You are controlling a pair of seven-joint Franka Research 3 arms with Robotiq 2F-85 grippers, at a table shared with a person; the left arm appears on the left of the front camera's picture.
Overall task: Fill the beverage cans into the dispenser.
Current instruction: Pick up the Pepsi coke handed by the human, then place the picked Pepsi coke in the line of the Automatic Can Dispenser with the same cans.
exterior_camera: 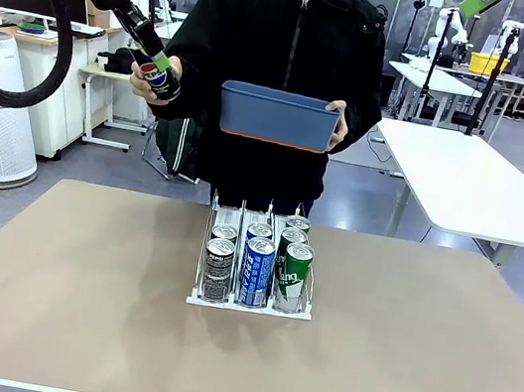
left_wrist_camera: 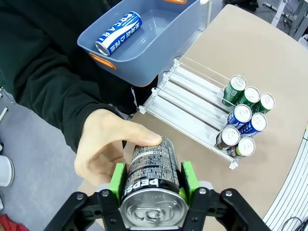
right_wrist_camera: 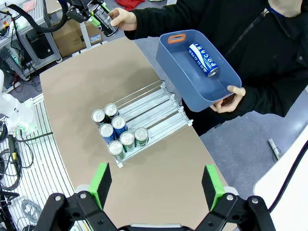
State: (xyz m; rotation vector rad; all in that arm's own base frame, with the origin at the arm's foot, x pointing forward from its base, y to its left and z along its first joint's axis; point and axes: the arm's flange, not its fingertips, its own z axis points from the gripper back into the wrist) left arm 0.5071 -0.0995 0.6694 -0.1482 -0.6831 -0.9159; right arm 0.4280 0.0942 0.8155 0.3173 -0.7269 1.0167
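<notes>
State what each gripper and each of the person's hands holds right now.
Left gripper: shut on the black can.
Right gripper: open, empty.
One hand: on the same can.
Other hand: holding the blue tub.

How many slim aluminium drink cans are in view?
9. Seven stand in the white wire dispenser rack: two black cans, two blue cans, three green cans. One blue-and-white can lies in the person's blue plastic tub. One black Pepsi can is clamped in the left tool.
</notes>
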